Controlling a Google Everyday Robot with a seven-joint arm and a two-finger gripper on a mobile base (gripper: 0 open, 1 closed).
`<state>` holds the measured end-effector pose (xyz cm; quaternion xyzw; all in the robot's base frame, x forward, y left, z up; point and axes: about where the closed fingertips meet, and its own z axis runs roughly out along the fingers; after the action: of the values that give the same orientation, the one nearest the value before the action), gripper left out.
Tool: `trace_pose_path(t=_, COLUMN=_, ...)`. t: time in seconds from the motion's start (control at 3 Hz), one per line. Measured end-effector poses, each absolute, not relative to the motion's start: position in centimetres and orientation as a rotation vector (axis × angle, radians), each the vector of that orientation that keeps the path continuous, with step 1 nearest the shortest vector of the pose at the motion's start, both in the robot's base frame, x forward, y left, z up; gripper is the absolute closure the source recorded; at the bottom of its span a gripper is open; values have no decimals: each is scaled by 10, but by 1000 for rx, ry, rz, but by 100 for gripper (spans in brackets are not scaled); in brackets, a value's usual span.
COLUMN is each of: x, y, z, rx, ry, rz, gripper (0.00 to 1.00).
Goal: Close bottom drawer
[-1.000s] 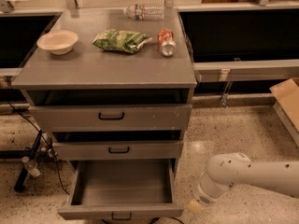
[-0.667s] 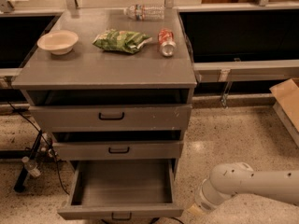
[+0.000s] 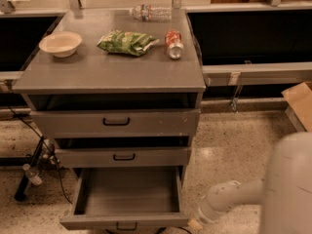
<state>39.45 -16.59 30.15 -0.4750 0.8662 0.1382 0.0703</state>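
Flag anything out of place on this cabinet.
The bottom drawer hangs wide open. On top, the red can and water bottle lie on their sides. The gripper sits low beside the drawer's front corner.

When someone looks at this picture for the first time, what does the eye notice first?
First, the plain grey bottom drawer of the grey cabinet, pulled far out and empty. Next, the bulky white robot arm at lower right, its gripper low beside that drawer's front right corner. On the cabinet top lie a cream bowl, a green snack bag and a red can on its side.
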Motion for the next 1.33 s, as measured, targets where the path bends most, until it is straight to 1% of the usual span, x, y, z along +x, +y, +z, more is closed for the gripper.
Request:
trace_pose_path(t=0.33, x=380, y=-161, z=269, rx=-1455, ry=2646, rz=455, gripper=100)
trace_pose_path(t=0.67, x=380, y=-161, z=269, rx=-1454, ry=2646, rz=455, gripper=100)
trace_pose_path(t=1.0, x=379, y=-161, z=245, rx=-1444, ry=2648, rz=487, gripper=100)
trace_pose_path(t=1.33, x=381, y=-161, z=192, rx=-1431, ry=2694, rz=545, gripper=100)
